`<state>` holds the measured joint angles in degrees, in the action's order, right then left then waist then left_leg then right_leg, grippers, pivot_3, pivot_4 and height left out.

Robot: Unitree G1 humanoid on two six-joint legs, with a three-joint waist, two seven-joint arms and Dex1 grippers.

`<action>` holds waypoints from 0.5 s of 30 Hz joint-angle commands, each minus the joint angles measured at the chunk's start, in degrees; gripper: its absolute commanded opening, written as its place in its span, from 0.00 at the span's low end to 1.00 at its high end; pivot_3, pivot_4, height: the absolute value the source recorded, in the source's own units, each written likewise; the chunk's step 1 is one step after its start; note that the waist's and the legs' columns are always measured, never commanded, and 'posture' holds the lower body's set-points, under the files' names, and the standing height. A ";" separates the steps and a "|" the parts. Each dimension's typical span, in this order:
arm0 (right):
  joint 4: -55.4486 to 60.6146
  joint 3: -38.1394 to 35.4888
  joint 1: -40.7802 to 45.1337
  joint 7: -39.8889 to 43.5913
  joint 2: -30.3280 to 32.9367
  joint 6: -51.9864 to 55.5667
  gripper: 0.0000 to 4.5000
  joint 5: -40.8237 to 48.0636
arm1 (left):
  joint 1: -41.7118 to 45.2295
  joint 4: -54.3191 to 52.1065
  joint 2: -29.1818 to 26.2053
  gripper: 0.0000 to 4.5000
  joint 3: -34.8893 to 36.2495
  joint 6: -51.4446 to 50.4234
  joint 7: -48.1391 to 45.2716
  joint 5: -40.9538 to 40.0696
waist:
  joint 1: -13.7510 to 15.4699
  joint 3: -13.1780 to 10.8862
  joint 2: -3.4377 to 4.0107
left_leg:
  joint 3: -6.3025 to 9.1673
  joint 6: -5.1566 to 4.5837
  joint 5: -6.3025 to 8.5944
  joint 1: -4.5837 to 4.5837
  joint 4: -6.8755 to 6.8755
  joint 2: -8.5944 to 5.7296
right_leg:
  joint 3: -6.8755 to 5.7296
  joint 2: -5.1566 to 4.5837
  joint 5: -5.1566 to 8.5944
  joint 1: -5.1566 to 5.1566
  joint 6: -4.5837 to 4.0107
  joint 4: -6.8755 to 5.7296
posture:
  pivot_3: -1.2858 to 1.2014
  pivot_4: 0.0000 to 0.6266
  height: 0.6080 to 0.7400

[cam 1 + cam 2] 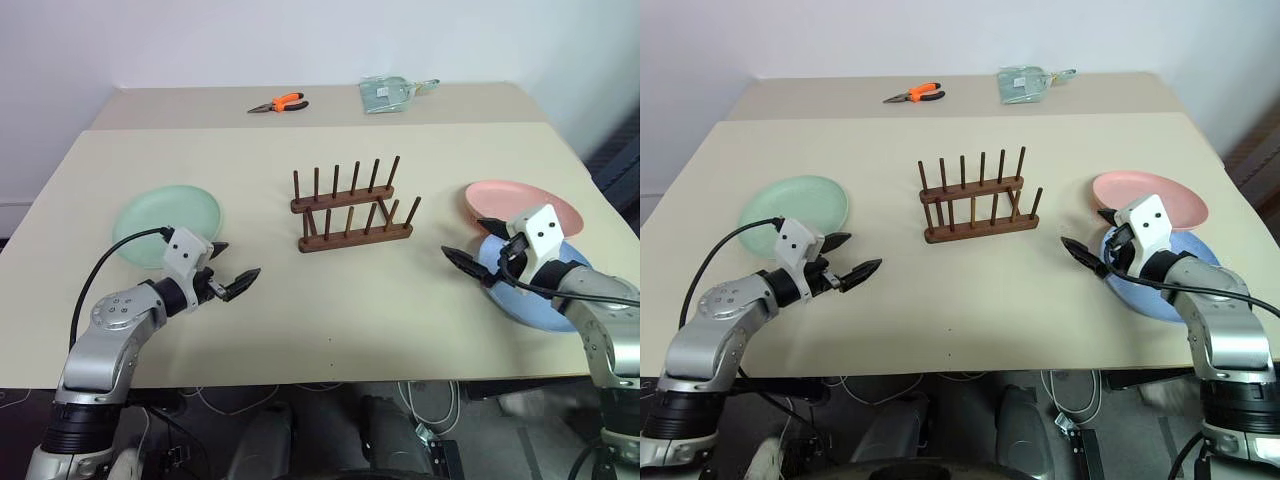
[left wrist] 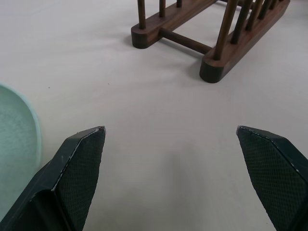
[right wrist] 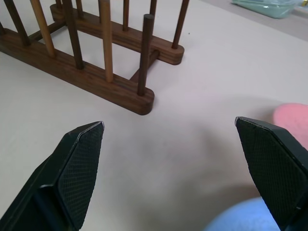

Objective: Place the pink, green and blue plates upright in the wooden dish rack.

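beige table below a white wall — orange-handled pliers at upper centre; left gripper and right gripper gape wide, empty.

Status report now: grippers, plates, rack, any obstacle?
Left gripper and right gripper open, empty. Green plate, pink plate, blue plate flat on table. Rack empty, unobstructed.

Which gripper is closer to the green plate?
Left. The left gripper hovers open just beside the green plate, at its rack-side edge; the right gripper is across the table, over the blue plate.
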<state>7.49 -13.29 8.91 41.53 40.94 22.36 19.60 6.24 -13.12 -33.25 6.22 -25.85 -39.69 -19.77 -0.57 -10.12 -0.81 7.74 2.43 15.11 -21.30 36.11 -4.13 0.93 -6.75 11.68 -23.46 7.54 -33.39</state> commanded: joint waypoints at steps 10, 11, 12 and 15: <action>12.88 -0.30 -3.19 -3.15 -1.38 4.50 1.00 2.96 | 9.50 10.85 -1.84 0.99 -8.13 5.77 -10.47 3.25 | 0.22 0.00 -0.01 | 0.02 0.00 0.00 -0.01 0.01 -0.01 | -0.01 0.01 -0.13 0.00 -0.03 -0.01 | 0.52 0.24 1.00; 14.89 0.36 -3.93 -3.81 -1.88 5.16 1.00 2.97 | 12.04 14.07 -1.49 0.99 -10.39 7.29 -12.82 4.35 | 0.30 0.00 -0.01 | 0.01 0.00 0.00 -0.01 0.02 -0.01 | -0.03 0.03 -0.11 0.00 -0.05 0.01 | 0.52 0.24 1.00; 16.31 0.78 -4.45 -4.30 -2.26 5.72 1.00 2.96 | 13.59 16.29 -1.22 0.99 -11.67 8.49 -14.38 4.97 | 0.30 0.01 -0.01 | 0.02 0.00 0.00 -0.01 0.03 -0.01 | -0.03 0.03 -0.11 0.01 -0.05 -0.01 | 0.52 0.24 1.00; 19.27 2.42 -5.81 -6.34 -3.64 6.45 1.00 1.77 | 20.77 27.36 2.21 0.99 -16.37 13.89 -17.91 8.49 | 0.60 0.01 -0.02 | 0.00 0.00 0.00 -0.02 0.05 -0.03 | -0.02 0.02 -0.10 0.02 -0.06 0.00 | 0.52 0.24 1.00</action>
<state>23.74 -10.64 3.35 36.67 37.70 28.50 21.52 24.44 9.80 -32.34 -8.23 -15.63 -55.58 -13.17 0.03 -10.11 -0.83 7.74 2.42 15.11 -21.34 36.16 -4.16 0.90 -6.72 11.55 -23.46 7.52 -33.37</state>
